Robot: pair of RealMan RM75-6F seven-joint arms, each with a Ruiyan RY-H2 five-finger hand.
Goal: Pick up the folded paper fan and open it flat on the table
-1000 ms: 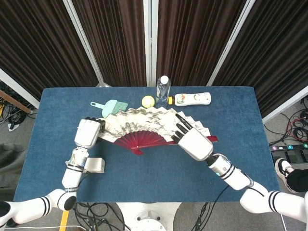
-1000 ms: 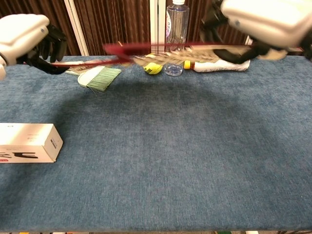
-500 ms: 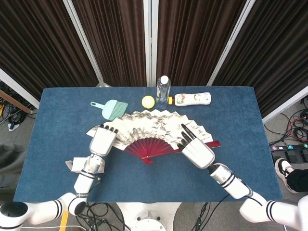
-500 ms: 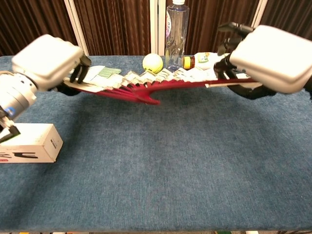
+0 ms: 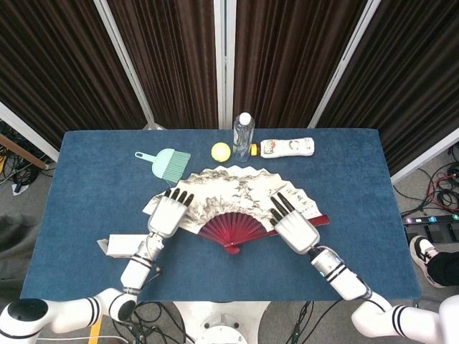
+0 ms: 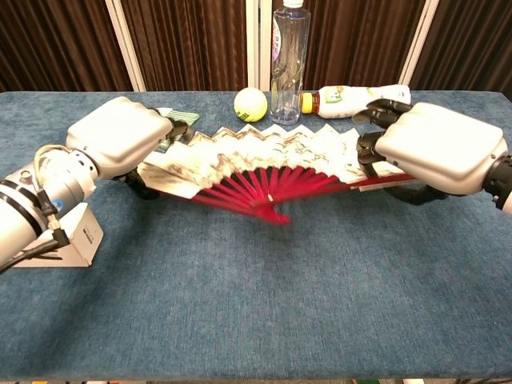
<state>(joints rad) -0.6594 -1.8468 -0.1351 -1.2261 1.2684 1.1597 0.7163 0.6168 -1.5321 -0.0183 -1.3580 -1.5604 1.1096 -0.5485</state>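
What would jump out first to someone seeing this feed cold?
The opened paper fan, red ribs spread at mid-table, with the left hand gripping its left end and the right hand its right end. Behind it stand a water bottle and a yellow ball.

Each robot hand, left [image 5: 168, 215] and right [image 5: 295, 228], has a glossy white shell with black fingers; silver wrists, black-banded white forearms.

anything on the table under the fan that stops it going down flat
Nothing visible does. The open paper fan is held over bare blue table; the tennis ball, water bottle and brush lie behind it.
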